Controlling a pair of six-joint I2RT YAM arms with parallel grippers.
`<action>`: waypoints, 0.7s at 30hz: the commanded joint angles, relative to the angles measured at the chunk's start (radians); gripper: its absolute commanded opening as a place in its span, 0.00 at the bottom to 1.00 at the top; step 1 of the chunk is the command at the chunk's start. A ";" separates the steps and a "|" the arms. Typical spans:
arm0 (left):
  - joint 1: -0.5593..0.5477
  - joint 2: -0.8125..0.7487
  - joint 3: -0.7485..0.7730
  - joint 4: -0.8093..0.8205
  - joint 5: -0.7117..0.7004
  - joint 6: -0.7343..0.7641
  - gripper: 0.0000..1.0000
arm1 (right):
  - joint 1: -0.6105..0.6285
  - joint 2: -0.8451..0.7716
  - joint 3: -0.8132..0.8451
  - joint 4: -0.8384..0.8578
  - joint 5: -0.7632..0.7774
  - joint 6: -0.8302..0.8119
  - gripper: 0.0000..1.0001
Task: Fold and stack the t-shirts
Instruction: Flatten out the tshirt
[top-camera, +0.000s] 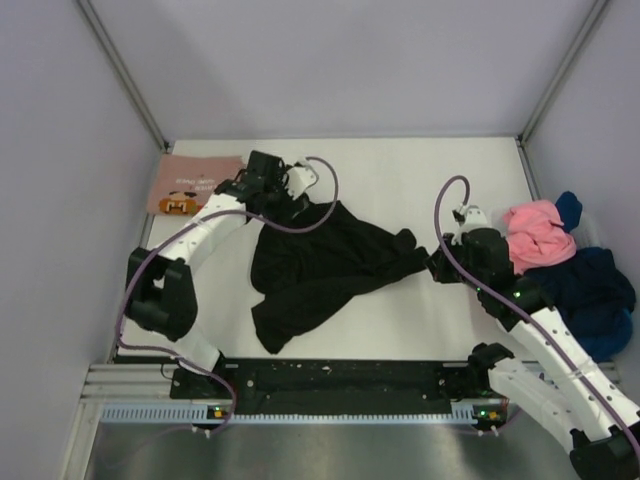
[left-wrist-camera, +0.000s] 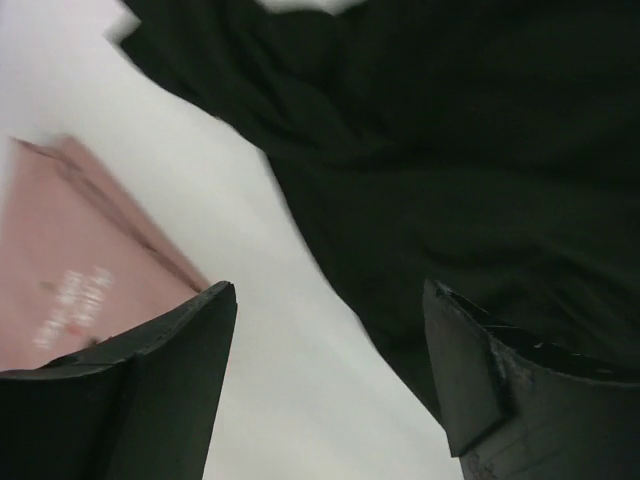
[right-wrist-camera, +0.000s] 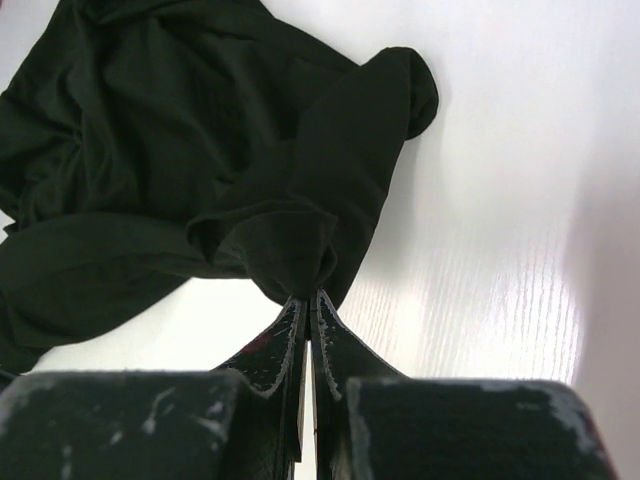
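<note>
A black t-shirt (top-camera: 320, 268) lies crumpled in the middle of the white table (top-camera: 400, 180). My right gripper (top-camera: 437, 265) is at the shirt's right end. In the right wrist view this gripper (right-wrist-camera: 312, 296) is shut on a bunched fold of the black t-shirt (right-wrist-camera: 200, 150). My left gripper (top-camera: 283, 205) hangs over the shirt's upper left edge. In the left wrist view it (left-wrist-camera: 330, 292) stands open with bare table between its fingers, the black t-shirt (left-wrist-camera: 450, 150) just beyond. A folded pink t-shirt (top-camera: 195, 183) with a cartoon print lies at the far left, also seen as the pink t-shirt (left-wrist-camera: 70, 270).
At the right edge sits a pile of unfolded shirts: a pink one (top-camera: 540, 235) on top of navy and blue ones (top-camera: 590, 295). Grey walls close in the table on three sides. A black rail (top-camera: 340, 378) with the arm bases runs along the near edge.
</note>
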 joint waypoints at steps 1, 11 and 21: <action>0.006 -0.305 -0.248 -0.174 0.317 0.056 0.72 | -0.003 0.002 -0.019 -0.011 0.005 0.029 0.00; -0.140 -0.487 -0.742 -0.162 0.238 0.094 0.75 | -0.005 -0.042 -0.080 -0.061 -0.038 0.045 0.00; -0.195 -0.346 -0.770 -0.174 0.195 0.079 0.56 | -0.003 -0.074 -0.065 -0.087 -0.004 0.043 0.00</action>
